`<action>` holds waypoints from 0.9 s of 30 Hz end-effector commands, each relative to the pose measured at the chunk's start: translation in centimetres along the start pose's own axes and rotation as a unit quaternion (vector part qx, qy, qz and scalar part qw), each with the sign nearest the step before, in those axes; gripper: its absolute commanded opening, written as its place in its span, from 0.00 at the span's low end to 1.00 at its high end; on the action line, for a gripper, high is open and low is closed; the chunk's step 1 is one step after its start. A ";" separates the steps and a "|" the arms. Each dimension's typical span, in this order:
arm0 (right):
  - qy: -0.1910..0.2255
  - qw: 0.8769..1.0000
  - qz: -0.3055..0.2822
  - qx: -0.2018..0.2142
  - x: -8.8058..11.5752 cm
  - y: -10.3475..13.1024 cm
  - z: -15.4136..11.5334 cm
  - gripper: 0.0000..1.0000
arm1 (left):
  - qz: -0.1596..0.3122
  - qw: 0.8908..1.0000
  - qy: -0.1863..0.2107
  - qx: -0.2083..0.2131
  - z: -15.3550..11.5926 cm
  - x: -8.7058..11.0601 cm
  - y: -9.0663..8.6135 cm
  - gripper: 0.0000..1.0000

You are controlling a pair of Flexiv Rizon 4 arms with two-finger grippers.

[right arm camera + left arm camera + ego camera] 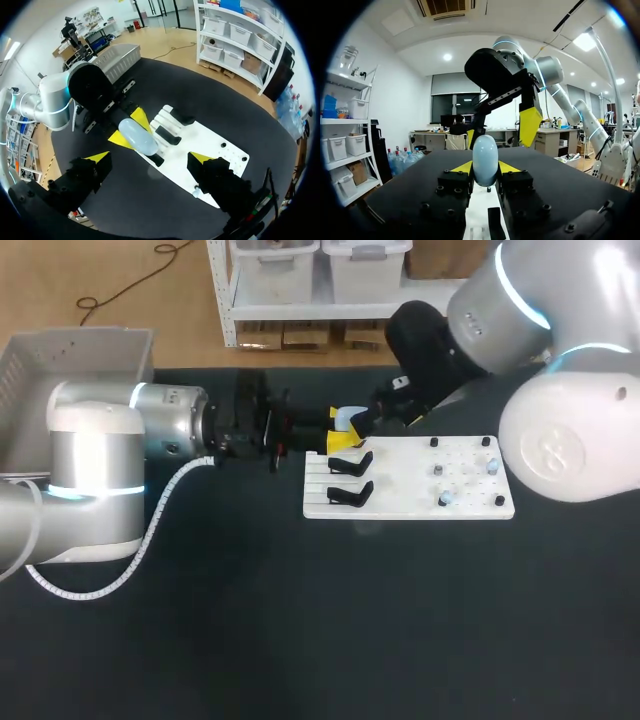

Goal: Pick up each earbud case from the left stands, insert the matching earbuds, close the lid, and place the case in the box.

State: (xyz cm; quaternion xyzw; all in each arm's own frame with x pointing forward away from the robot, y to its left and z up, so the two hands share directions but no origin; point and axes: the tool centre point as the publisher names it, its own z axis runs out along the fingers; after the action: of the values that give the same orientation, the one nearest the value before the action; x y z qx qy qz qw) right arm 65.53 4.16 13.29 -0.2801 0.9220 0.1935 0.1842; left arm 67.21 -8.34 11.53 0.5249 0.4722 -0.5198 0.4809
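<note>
At the far left of the table stands a grey box (75,360) with perforated walls. Just right of it my left arm (95,475) comes in from the left side and lies low across the black table (300,640), pointing right. The left gripper (345,435) pinches a pale blue, egg-shaped earbud case (485,160); in the left wrist view its two yellow fingertips (462,167) press on the case from both sides. The case is lifted off the table, over the far left corner of a white board (410,485). On the board's left part, near side of the case, two black stands (350,462) lie one behind the other, both bare. On the right part of the board sit a few small pale earbuds (438,470), too small to tell apart, among black pegs. My right arm (560,430) comes in from the far right corner and bends down toward the case. The right gripper (149,158) hangs above the case with its fingers spread wide, one yellow tip on either side and neither touching it; the right wrist view looks down at a slant on the case between them.
</note>
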 end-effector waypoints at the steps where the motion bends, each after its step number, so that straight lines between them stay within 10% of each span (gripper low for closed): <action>1: 0.003 1.000 0.003 0.002 -0.3 -0.3 0.3 1.00 | 0.000 1.000 0.000 0.001 0.0 0.1 0.1 0.00; 27: 0.007 0.999 0.010 0.034 -1.3 -1.5 0.3 1.00 | 0.000 1.000 0.000 0.001 0.0 0.1 0.1 0.00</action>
State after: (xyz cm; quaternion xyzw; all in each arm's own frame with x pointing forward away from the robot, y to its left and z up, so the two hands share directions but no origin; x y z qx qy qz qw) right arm 67.36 3.60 13.12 -0.2679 0.9312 0.1657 0.1835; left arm 67.21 -8.34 11.52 0.5249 0.4723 -0.5199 0.4808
